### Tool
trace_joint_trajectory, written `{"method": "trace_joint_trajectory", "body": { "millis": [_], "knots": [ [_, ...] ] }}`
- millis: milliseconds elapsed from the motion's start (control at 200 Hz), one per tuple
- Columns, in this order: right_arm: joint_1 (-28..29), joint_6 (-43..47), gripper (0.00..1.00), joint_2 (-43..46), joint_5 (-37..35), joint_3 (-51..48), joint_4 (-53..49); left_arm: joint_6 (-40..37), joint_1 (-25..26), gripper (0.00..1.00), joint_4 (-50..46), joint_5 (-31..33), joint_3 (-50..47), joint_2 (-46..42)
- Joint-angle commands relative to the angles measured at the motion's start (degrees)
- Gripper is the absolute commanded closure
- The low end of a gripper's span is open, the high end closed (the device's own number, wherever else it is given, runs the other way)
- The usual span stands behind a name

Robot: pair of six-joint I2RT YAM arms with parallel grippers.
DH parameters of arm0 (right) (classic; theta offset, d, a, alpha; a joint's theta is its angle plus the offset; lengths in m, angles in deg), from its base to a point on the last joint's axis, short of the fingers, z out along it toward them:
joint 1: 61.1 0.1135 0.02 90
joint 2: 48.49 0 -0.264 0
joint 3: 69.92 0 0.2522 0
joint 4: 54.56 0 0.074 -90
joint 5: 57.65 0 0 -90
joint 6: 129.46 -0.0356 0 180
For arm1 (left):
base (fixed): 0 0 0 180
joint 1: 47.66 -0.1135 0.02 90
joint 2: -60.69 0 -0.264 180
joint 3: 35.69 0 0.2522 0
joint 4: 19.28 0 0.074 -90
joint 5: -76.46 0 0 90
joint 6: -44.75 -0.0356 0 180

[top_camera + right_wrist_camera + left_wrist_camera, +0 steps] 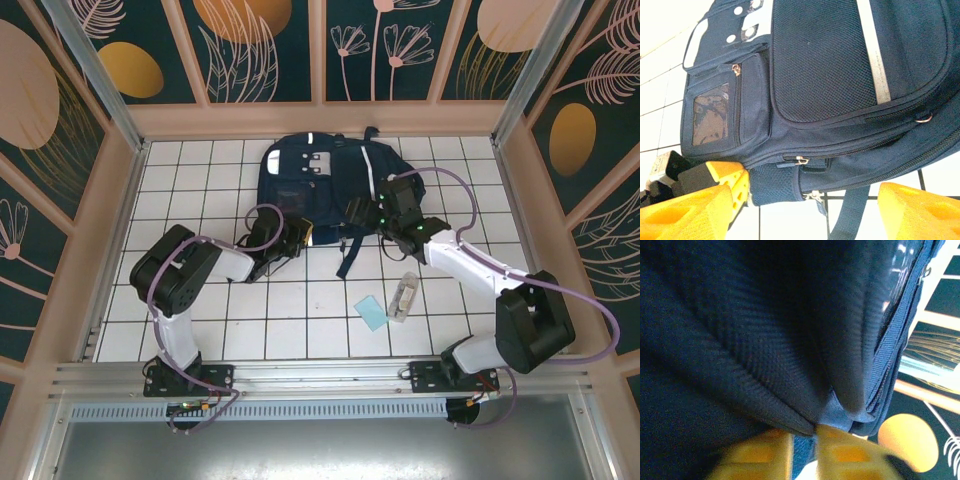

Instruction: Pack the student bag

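Observation:
The navy student bag (pixel 320 180) lies flat at the back middle of the tiled table, white stripes and grey-white patch facing up. My left gripper (pixel 298 237) is at the bag's near left corner; in the left wrist view its yellow fingers (pixel 805 452) are shut on a fold of the bag's blue fabric (pixel 765 350). My right gripper (pixel 366 213) hovers at the bag's near right edge, open. In the right wrist view its fingers (pixel 810 215) stand wide apart above the bag (pixel 840 75), a zip pull (pixel 801 160) and a strap (pixel 847 215).
A light blue flat card (pixel 371 312) and a clear oblong case (pixel 404 297) lie on the tiles in front of the bag, near the right arm. A dark strap (pixel 350 252) trails from the bag towards me. Walls enclose the table on three sides.

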Motion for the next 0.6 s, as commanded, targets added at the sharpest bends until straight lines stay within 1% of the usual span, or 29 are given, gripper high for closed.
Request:
{"method": "trace_joint_trajectory", "body": {
  "millis": [0,60,110,150,235,310,340,385,420,445,470,505,550,596],
  "knots": [
    [0.28,-0.03,0.23,1.5,-0.77,-0.9,0.07,2.3,-1.56,0.97,-3.45,1.68,-2.72,3.48],
    [0.28,0.15,0.23,1.52,-0.49,-0.71,0.05,0.43,-1.58,0.97,-4.06,1.23,-2.0,1.81],
    [0.28,0.16,0.23,1.32,-0.24,-0.47,0.02,-2.09,-1.55,0.91,-5.41,0.87,-0.92,-0.32],
    [0.28,0.16,0.23,1.09,-0.09,-0.11,0.24,-4.73,-1.6,0.89,-7.24,0.68,0.35,-2.39],
    [0.28,-0.18,0.23,0.41,-0.04,0.31,0.7,-10.54,-1.47,0.89,-13.69,3.07,2.68,-7.62],
    [0.28,-0.2,0.23,-0.38,-0.06,0.66,1.46,-15.59,-1.52,0.9,-15.15,5.18,3.42,-12.31],
    [1.07,-0.11,0.23,-0.91,1.57,0.83,1.7,-19.09,-1.49,0.88,-17.02,5.16,5.34,-13.28],
    [1.61,-0.02,0.23,-1.69,2.18,1.12,1.81,-26.32,-1.5,0.82,-23.13,4.83,10.6,-13.53],
    [1.94,0.14,0.23,-2.31,2.42,1.31,1.78,-35.04,-1.46,0.77,-30.42,4.36,15.99,-12.88],
    [2.15,0.32,0.23,-2.74,2.51,1.41,1.89,-40.01,-1.45,0.74,-36.25,4.53,19.9,-12.24],
    [2.21,0.48,0.23,-3.03,2.7,1.5,1.98,-44.48,-1.45,0.7,-40.15,4.6,22.66,-11.58],
    [2.22,0.59,0.23,-3.51,3.02,1.63,1.88,-50.57,-1.46,0.66,-43.48,4.17,25.33,-10.97],
    [2.22,0.68,0.23,-3.92,3.08,1.73,1.84,-56.11,-1.44,0.64,-47.63,5.05,27.85,-10.76],
    [2.22,0.68,0.23,-4.23,3.13,1.89,1.8,-61.51,-1.47,0.6,-48.97,4.25,28.83,-10.01]
  ]
}}
